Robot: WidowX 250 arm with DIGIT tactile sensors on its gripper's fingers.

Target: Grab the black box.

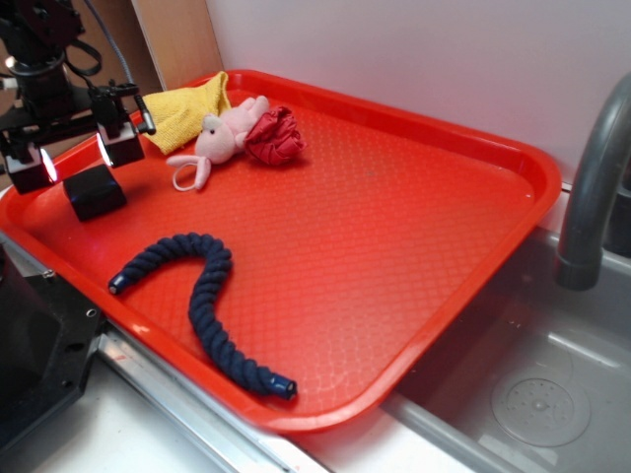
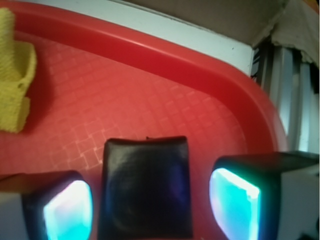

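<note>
- Wrist view is showing the black box sitting between the spread fingers of the gripper, ungripped.
- Black box is resting on the red tray, near its left edge.

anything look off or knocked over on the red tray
Nothing looks spilled or damaged. The black box lies flat on the red tray between the open gripper's fingers. The pink plush toy lies on its side by the yellow cloth, and the navy rope sprawls in a loose curve.
</note>
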